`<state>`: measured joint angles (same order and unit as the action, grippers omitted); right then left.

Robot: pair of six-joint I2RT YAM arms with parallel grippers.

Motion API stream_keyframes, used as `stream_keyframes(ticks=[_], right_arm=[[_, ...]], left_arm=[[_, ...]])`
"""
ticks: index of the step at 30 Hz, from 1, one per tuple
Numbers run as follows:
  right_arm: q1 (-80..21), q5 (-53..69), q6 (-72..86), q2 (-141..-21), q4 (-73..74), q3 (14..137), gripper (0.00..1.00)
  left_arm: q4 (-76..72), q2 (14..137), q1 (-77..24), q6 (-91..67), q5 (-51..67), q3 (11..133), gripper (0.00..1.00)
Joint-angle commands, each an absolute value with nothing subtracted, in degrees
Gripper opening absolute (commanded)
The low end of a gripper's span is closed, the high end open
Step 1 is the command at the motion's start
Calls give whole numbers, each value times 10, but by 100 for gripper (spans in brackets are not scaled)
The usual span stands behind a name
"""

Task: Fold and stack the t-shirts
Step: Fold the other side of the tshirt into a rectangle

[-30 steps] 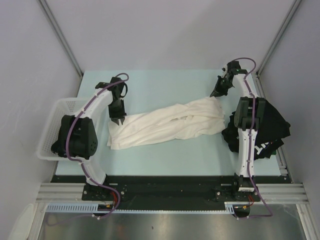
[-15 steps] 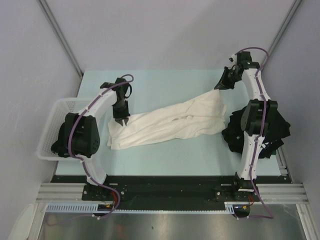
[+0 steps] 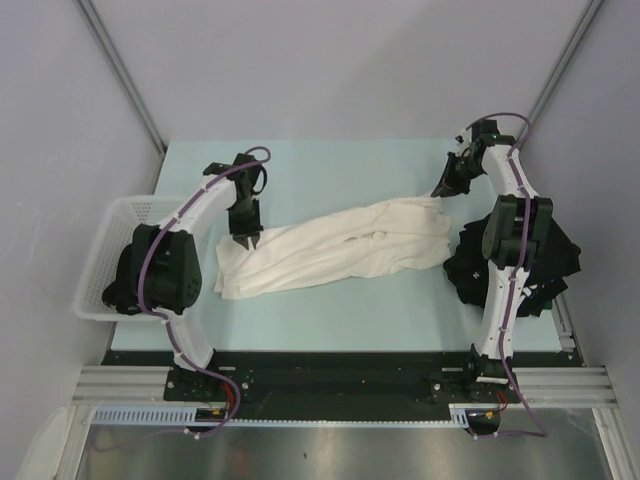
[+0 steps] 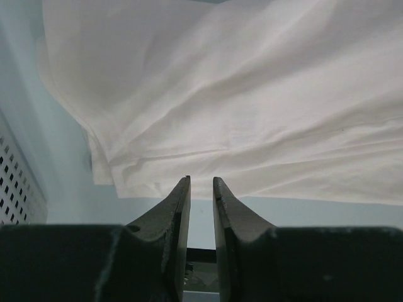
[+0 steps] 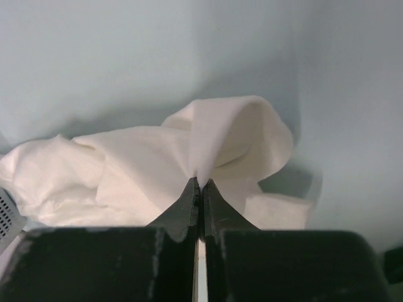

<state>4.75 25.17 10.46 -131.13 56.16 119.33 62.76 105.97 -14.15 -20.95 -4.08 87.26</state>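
Fold of cream t-shirt (image 5: 126, 170) sits pinched in right claw (image 5: 200, 181) (plain only from its wrist), left claw (image 4: 201, 181) parted, empty

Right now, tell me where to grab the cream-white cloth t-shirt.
Grip the left-end hem of the cream-white cloth t-shirt, coming from above: its layered edges lie flat just ahead of the left jaws, while the right jaws pinch the opposite end.
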Motion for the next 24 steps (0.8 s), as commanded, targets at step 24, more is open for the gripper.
stream_keyframes(ticks=[24], right_arm=[[73,178,66,-1416,499,1331,0]], left_arm=[[641,1050,-145,-218,-58,882,26]])
